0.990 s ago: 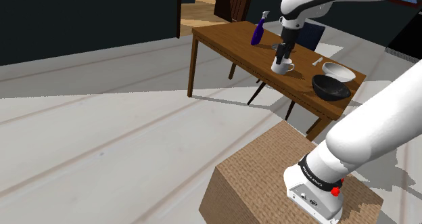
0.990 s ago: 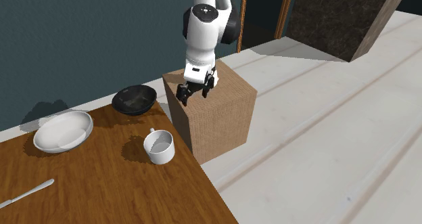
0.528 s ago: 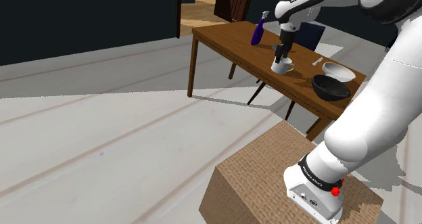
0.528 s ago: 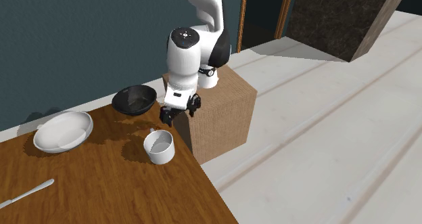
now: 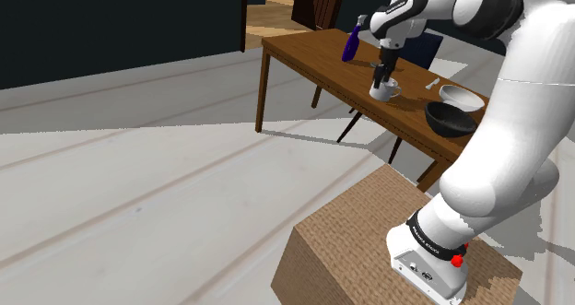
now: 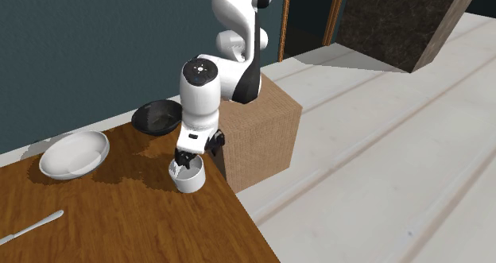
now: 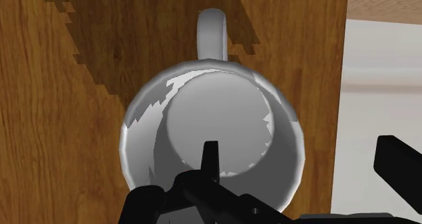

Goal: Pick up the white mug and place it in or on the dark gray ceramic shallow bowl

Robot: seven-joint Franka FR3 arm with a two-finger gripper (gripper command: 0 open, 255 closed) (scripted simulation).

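So the gripper (image 6: 184, 164) has dropped since half a second ago, from hovering just off the white mug (image 6: 191, 182) to right down on it. The mug hasn't budged and stands upright at the wooden table (image 6: 119, 222) edge by the stand (image 6: 262, 134). It's plain white with a loop handle, and the fingers (image 7: 211, 158) are spread wide, one inside the cup and one outside its wall, not clamped. The dark bowl (image 6: 159, 117) and white bowl (image 6: 74, 154) both sit empty.

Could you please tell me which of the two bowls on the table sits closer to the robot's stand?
The dark bowl: it sits right beside the brown box stand, while the white bowl lies clearly farther from it.
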